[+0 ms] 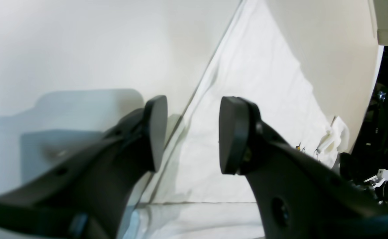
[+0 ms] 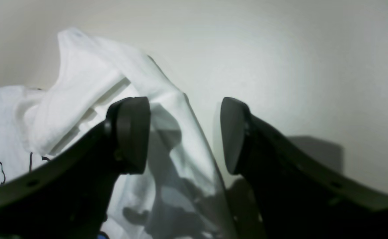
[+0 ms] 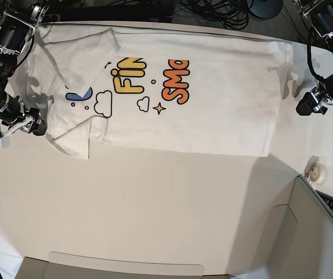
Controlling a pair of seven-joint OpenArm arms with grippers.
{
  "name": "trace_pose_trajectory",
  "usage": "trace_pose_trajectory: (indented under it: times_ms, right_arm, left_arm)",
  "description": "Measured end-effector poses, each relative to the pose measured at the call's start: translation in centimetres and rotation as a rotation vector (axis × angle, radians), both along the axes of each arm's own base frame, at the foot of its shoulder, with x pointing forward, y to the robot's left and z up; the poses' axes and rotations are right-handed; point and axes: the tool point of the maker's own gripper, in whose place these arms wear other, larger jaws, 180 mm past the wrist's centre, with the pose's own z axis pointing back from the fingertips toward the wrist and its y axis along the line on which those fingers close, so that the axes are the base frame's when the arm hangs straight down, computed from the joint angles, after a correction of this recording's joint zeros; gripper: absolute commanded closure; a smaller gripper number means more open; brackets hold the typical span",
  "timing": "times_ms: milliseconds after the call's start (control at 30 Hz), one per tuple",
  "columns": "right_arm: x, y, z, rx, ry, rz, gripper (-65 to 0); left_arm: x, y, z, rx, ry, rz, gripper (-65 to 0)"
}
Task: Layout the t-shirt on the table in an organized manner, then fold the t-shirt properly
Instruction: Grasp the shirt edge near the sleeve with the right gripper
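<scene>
Layout step: shirt (image 3: 212, 99) lies along the table's (image 3: 154, 203) far edge, sleeve end bunched. Both claws, left (image 1: 192, 132) and right (image 2: 184, 132), spread, empty. Next: flatten that sleeve.

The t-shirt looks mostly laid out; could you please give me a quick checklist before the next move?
1. t-shirt lying wholly on the table: ok.
2. Body spread flat: not ok, its far side is folded over.
3. Sleeve end smooth: not ok, a flap is folded over the print.
4. left gripper open and empty: ok.
5. right gripper open and empty: ok.
6. Small round object away from the shirt: ok.
</scene>
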Motion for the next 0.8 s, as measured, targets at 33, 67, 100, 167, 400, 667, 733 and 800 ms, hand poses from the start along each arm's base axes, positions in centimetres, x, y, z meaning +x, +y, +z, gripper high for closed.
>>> trace_pose_trajectory:
  times_ms: [33, 67, 100, 167, 400, 667, 733, 800]
  right_arm:
    - [0.0, 0.0, 0.0, 0.000, 0.000, 0.000, -33.7]
    - [0.0, 0.0, 0.0, 0.000, 0.000, 0.000, -33.7]
    - [0.0, 0.0, 0.0, 0.000, -0.001, 0.000, -33.7]
    - [0.0, 0.3, 0.1, -0.008, -0.003, 0.006, -33.7]
    - [0.2, 2.0, 2.7, -0.052, -0.057, 0.064, -33.7]
    - [-1.0, 1.9, -0.1, -0.013, 0.018, 0.045, -33.7]
    - [-0.9, 1.8, -0.2, 0.001, 0.004, 0.033, -33.7]
    - [-0.8, 1.7, -0.1, 0.000, -0.004, 0.028, -33.7]
  left_arm:
    - [0.0, 0.0, 0.0, 0.000, -0.002, 0.000, -25.2]
    - [0.1, 0.0, 0.1, 0.000, -0.003, 0.000, -25.2]
    - [0.1, 0.0, 0.1, -0.001, -0.004, 0.000, -25.2]
    - [0.1, 0.0, 0.1, 0.000, -0.004, 0.000, -25.1]
    - [0.1, 0.0, 0.1, 0.000, -0.003, 0.000, -25.1]
    - [0.1, 0.0, 0.1, 0.000, -0.004, 0.000, -25.1]
    - [0.1, 0.0, 0.1, 0.000, -0.004, 0.000, -25.1]
    - [0.1, 0.0, 0.1, 0.000, -0.004, 0.000, -25.1]
